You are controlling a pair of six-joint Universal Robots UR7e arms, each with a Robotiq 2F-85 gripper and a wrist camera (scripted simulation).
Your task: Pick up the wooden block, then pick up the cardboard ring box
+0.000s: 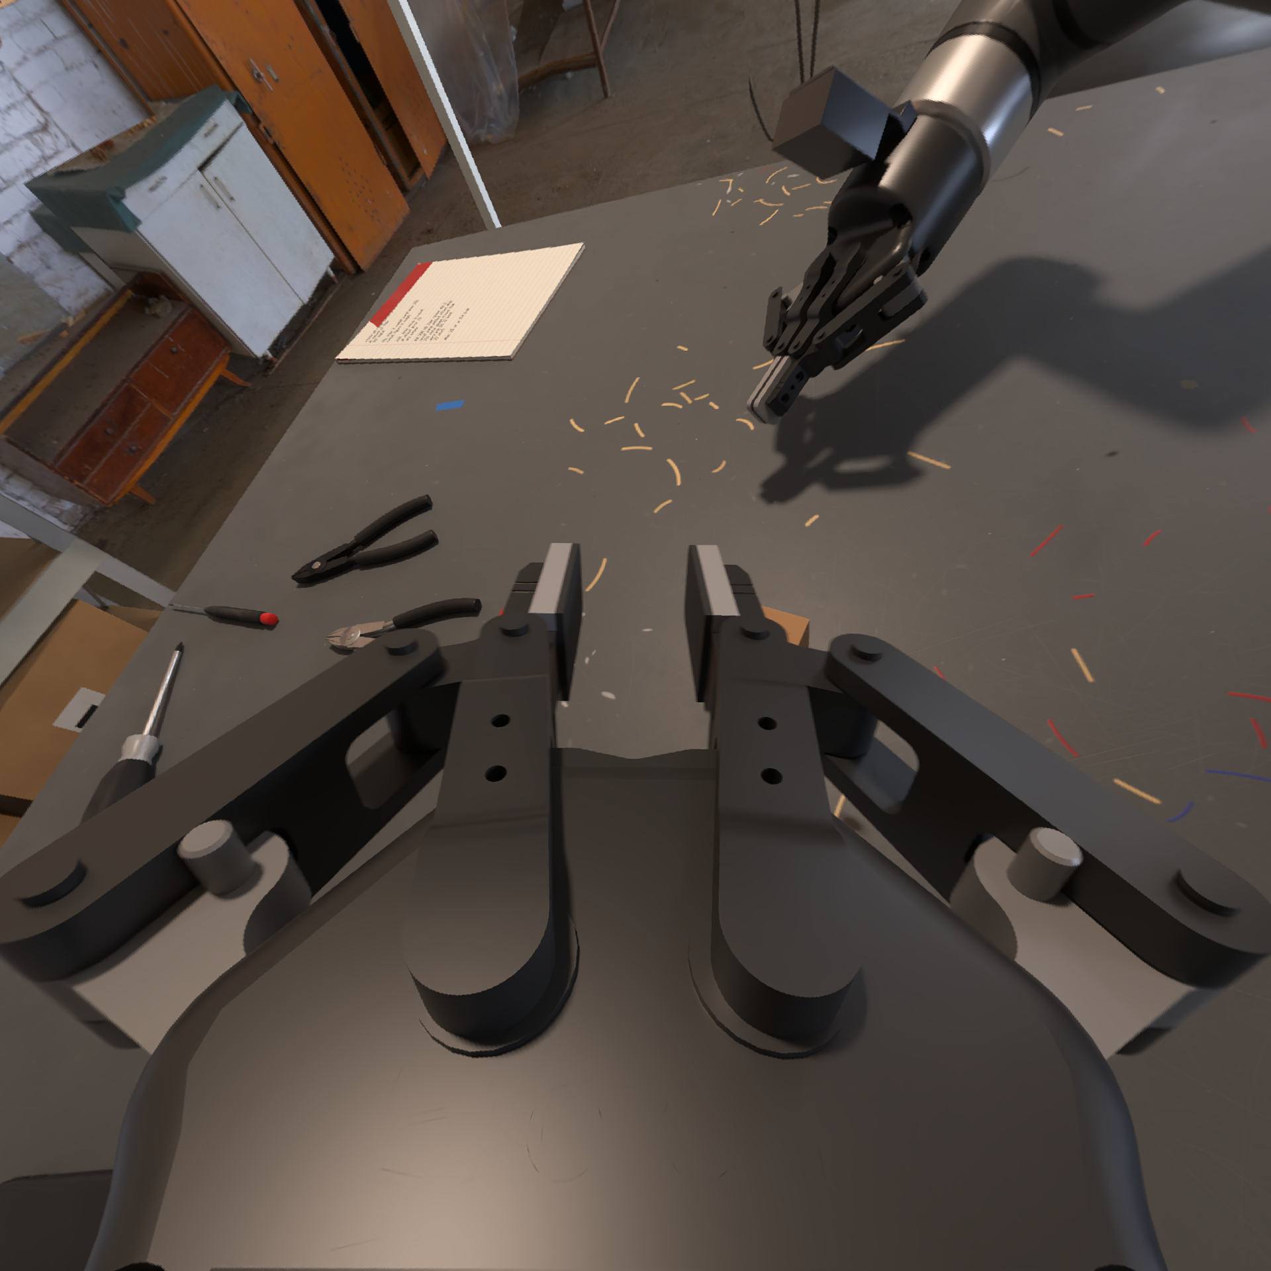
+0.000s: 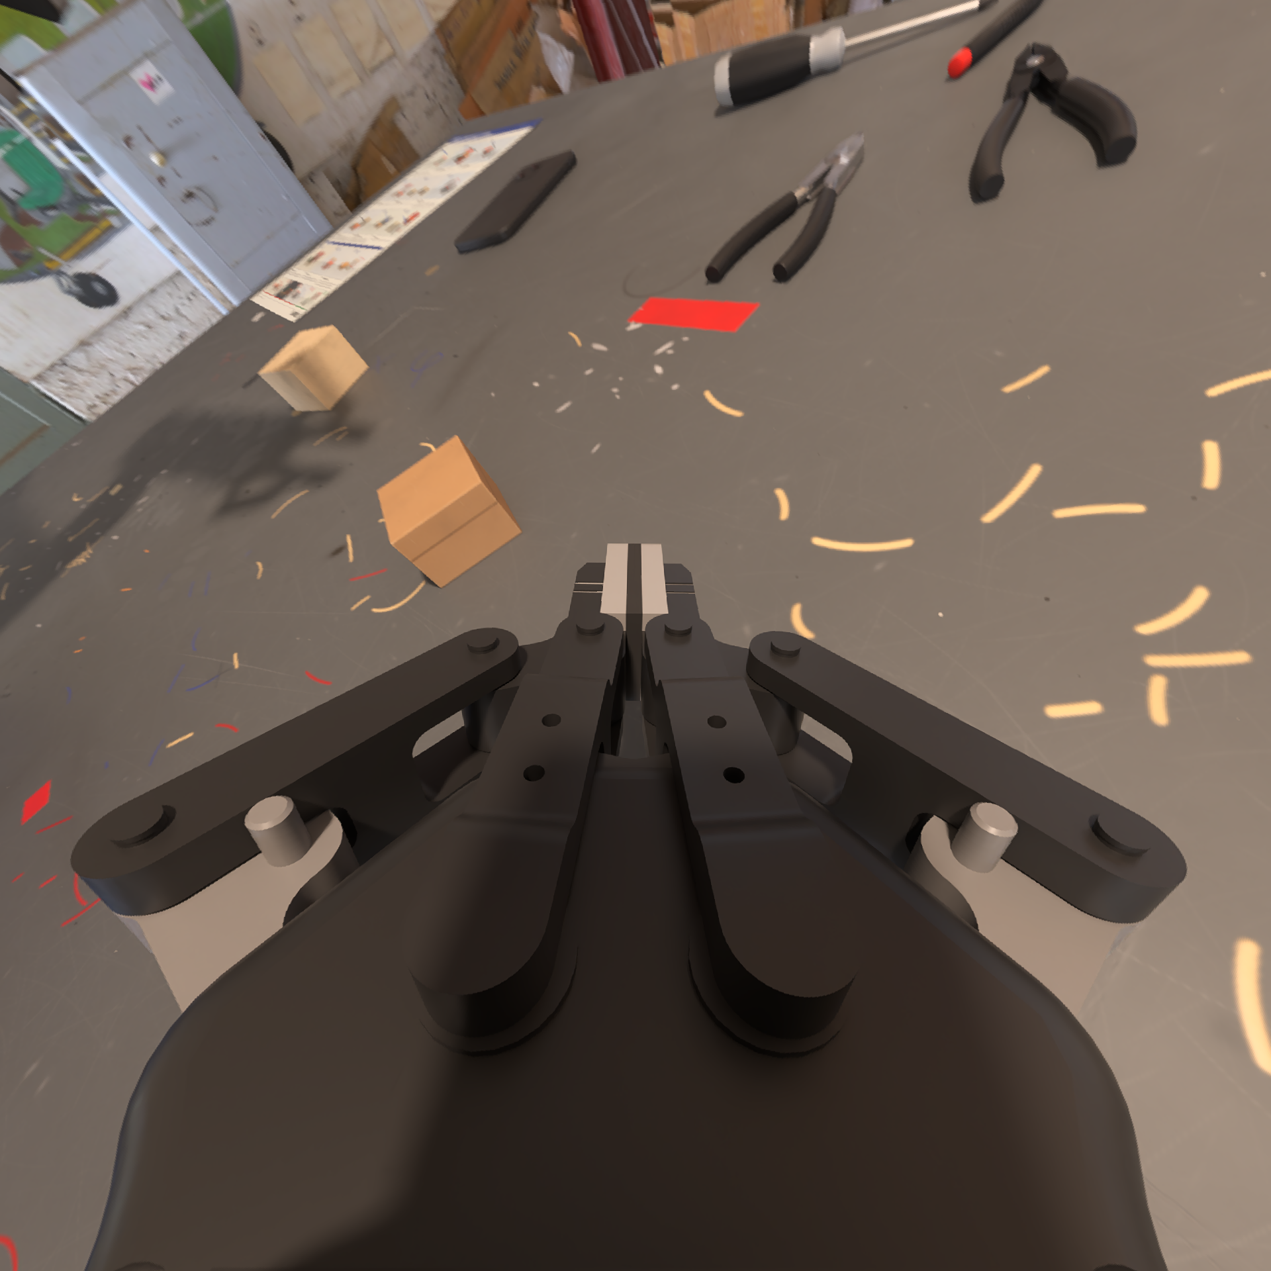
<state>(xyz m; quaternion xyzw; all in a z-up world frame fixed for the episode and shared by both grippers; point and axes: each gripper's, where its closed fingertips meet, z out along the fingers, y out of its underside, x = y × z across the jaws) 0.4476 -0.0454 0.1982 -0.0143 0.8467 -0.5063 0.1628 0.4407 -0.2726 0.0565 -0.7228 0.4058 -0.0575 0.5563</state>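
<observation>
Pliers (image 2: 791, 206) and phone (image 2: 516, 199) beyond cardboard ring box (image 2: 447, 509), left pincer (image 1: 633, 584) spread, right pincer (image 2: 634, 578) pressed together

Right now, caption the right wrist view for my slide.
Shut right gripper over the table, near cardboard ring box and wooden block.

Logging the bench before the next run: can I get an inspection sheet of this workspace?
Surface: dark grey table, strewn with tan, red and blue shavings.
Job's things: wooden block and cardboard ring box both rest on the table, apart, untouched.
Clutter: notepad, phone, printed sheet, red card, two pliers, two screwdrivers.
Grippers: left hand open and empty, low over the table; right hand shut on nothing.
Cables: thin dark strands beyond the far edge, unclear.
Surroundings: wooden doors, white cabinet, cardboard boxes.
</observation>
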